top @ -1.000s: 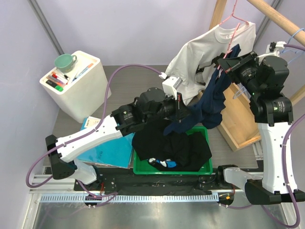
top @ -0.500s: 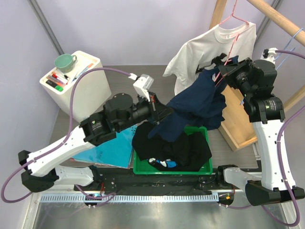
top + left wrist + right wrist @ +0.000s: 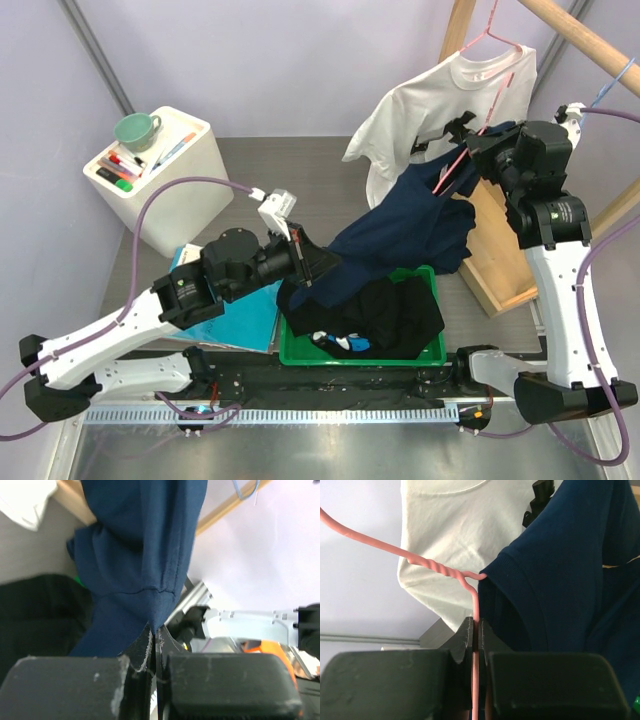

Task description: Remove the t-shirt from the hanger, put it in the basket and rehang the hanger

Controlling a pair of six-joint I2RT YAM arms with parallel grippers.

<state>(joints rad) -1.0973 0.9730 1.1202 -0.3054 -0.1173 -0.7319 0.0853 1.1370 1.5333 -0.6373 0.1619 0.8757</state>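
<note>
**Figure. Overhead and wrist views, mid-removal.** The left end effector [image 3: 307, 264] is closed on the lower hem of the navy t-shirt [image 3: 400, 235]; its wrist view shows the fabric edge pinched between the two fingers. The right end effector [image 3: 476, 630] is clamped on the wire of the pink hanger [image 3: 440, 569], just below the twisted neck, at the upper right of the overhead frame.

Over the last second the left arm has drawn back from frame centre toward the lower left. The shirt, which hung bunched beneath the hanger, is now pulled into a slanted sheet spanning the two end effectors above the green bin [image 3: 300, 357] of black garments [image 3: 400, 310]. The hanger is tilted.

The collar end remains gathered at the hanger, so the garment appears not yet free. Judged from this, the pull has taken up the slack, and further travel should slide the shirt off the wire. A white t-shirt [image 3: 430, 100] hangs behind, untouched, above the desk [image 3: 300, 170].
</note>
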